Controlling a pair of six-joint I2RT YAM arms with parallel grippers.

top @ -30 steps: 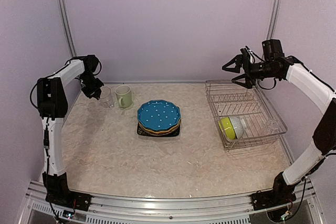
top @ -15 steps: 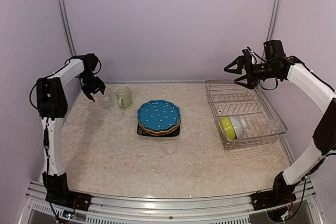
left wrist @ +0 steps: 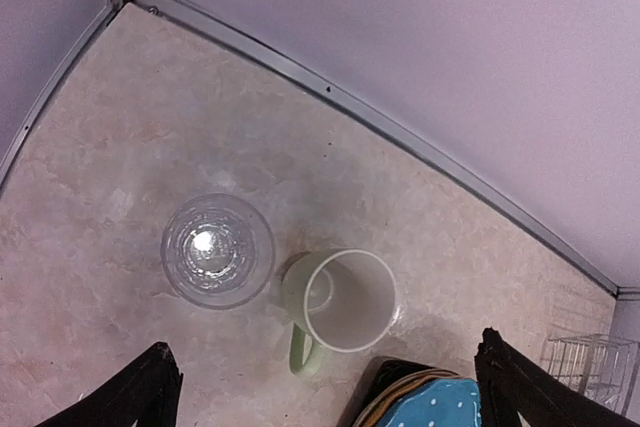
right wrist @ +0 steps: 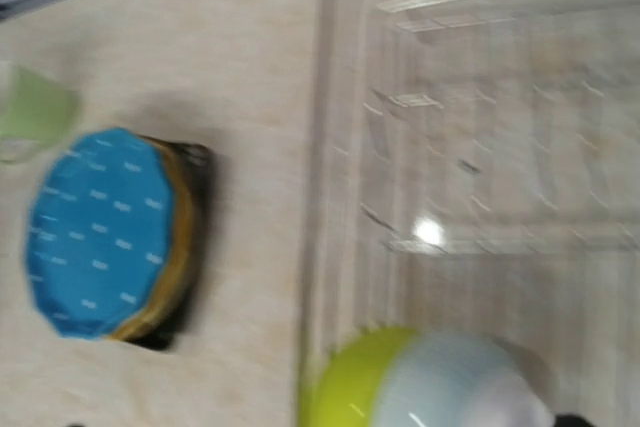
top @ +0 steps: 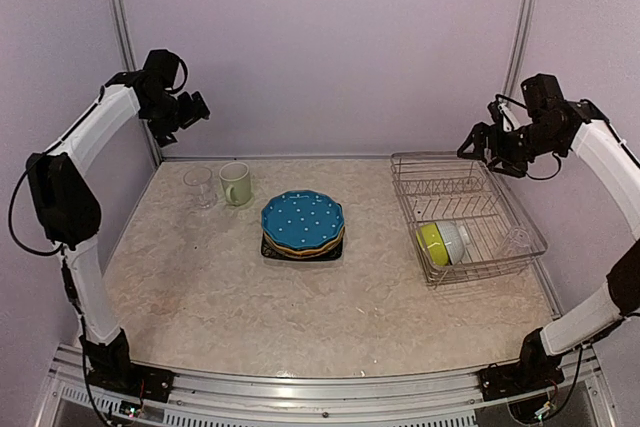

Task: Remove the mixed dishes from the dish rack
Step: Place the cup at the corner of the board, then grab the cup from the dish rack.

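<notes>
**A:** Pale marbled tabletop point(top: 250, 317), lilac walls point(top: 320, 47) on three sides. What is left in the rack?

**B:** The dish rack point(top: 445, 192) sits on the right side of the table. At its near end the lime and white bowls point(top: 442, 243) lie nested on their side. A clear glass point(top: 517, 240) stands in the near right corner. The prongs hold nothing.

**A:** And what is already out?

**B:** The plates point(top: 302, 222) are stacked mid-table, the blue dotted one on top. At the far left the mug point(top: 237, 184) and the other glass point(top: 200, 186) stand upright, just beside each other.

**A:** What has just changed?

**B:** A second ago the left gripper point(top: 195, 109) was down at that glass with its fingers pinched in. Now it is raised high near the back wall, fingers spread wide with nothing between them (its wrist camera looks straight down on glass and mug). I would call that glass delivered.

**A:** And the right side?

**B:** The right gripper point(top: 478, 142) has drawn back a little to the right. It hovers above the rack's far right end, fingers apart and empty, as they were before.

**A:** So what remains?

**B:** The bowls and one glass. They look like work for the right arm, which is the nearer one.
</notes>
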